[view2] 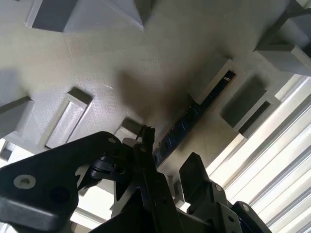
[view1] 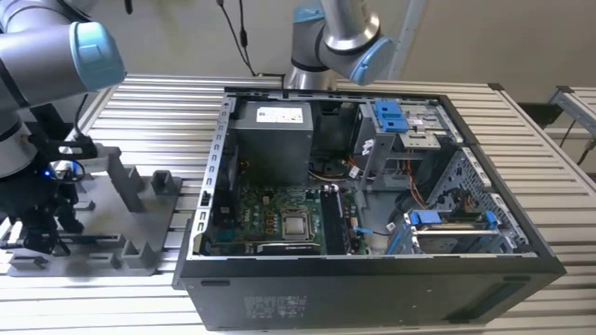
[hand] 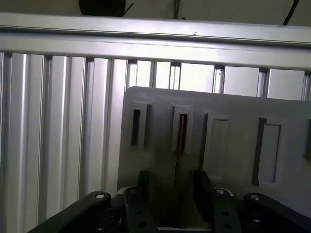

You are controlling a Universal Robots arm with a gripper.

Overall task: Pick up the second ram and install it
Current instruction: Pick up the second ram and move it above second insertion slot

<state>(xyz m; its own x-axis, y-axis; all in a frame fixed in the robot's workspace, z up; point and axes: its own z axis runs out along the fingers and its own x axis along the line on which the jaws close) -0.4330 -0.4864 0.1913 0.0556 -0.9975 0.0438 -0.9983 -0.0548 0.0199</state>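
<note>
Pick-up is in progress. The second ram (hand: 181, 141) stands on edge in its fixture plate (hand: 233, 104) slot (exterior view's left, beside the computer case (view1: 373, 279)). The end effector (hand: 172, 183) straddles it with fingers (hand: 201, 187) apart, apparently unclamped. Lifting and installation are not yet done.

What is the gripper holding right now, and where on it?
Nothing yet, it seems: the gripper is open, its fingers either side of the second ram, which stands on edge in the grey fixture plate.

Second ram (view2: 192, 121): thin dark stick, edgewise in grey fixture plate (view2: 97, 63) slot.
</note>
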